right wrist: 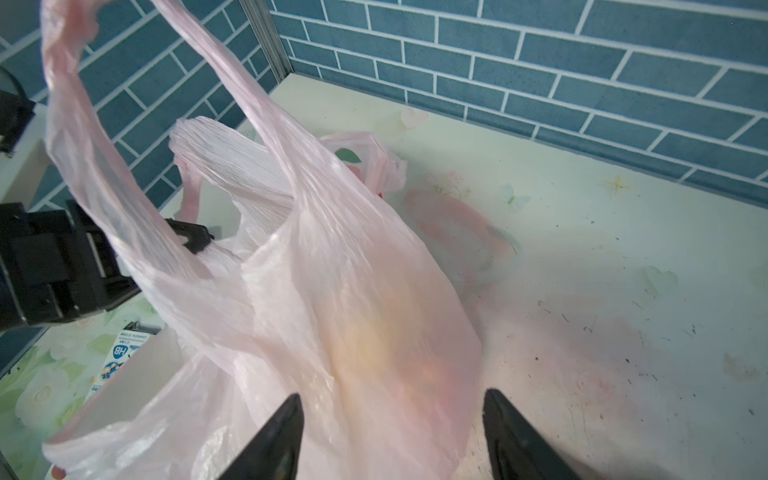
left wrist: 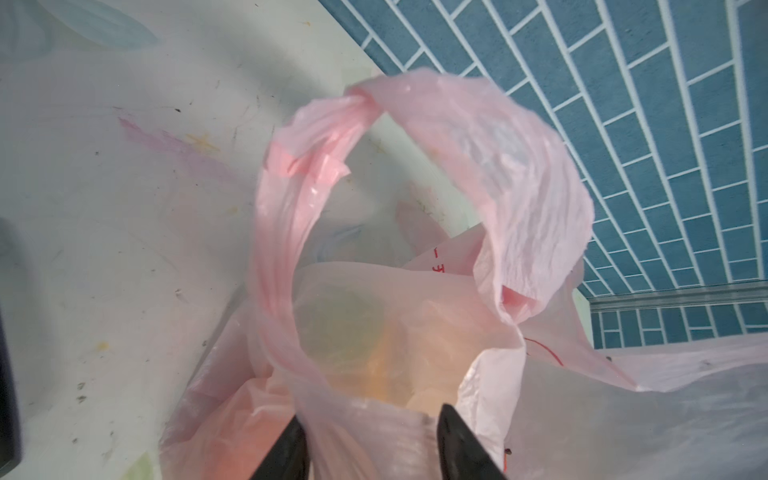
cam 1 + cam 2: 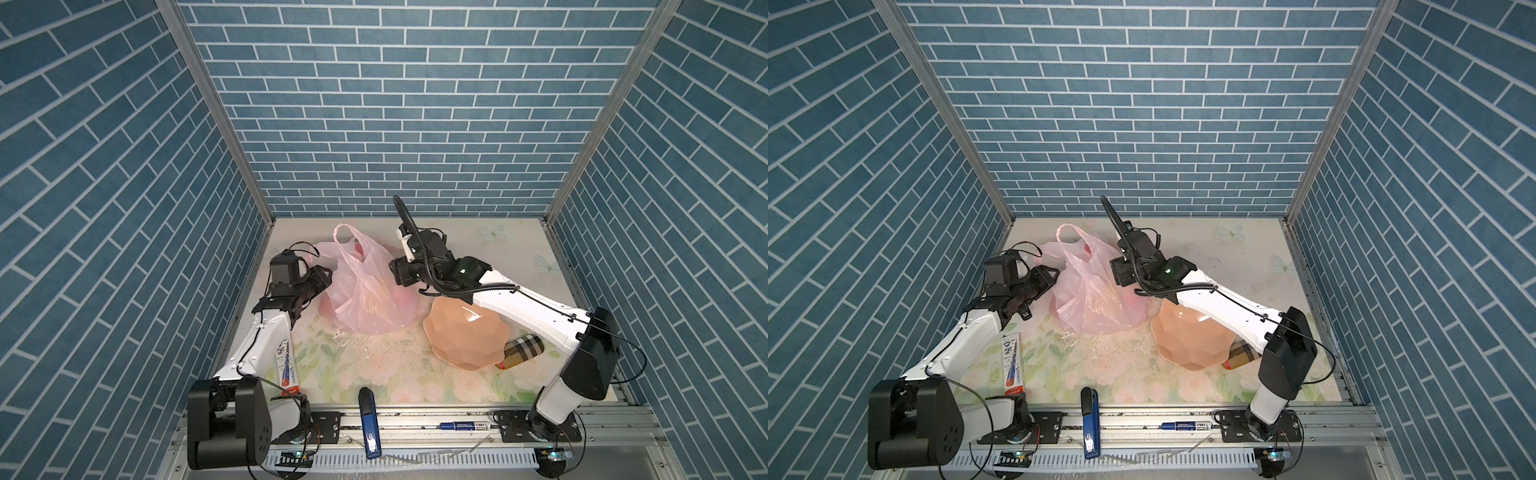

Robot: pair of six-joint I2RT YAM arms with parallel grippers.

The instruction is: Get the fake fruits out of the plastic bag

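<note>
The pink plastic bag (image 3: 365, 291) (image 3: 1092, 295) stands slumped at the back middle of the table, one loop handle up. The fake fruits show only as blurred yellow, green and orange shapes through the film (image 2: 357, 349) (image 1: 374, 345), plus a red patch in the bag's mouth (image 3: 359, 249). My left gripper (image 3: 328, 276) (image 2: 372, 415) is at the bag's left side. Its jaws stand apart with a band of the bag's rim between them. My right gripper (image 3: 397, 272) (image 1: 392, 397) is open at the bag's right side, straddling the bulging film.
A peach scalloped plate (image 3: 461, 336) lies to the right of the bag under my right arm, with a checked cylinder (image 3: 525, 351) beside it. A pencil box (image 3: 286, 368) lies by my left arm. A blue stapler (image 3: 369, 419) and a marker (image 3: 461, 425) lie at the front edge.
</note>
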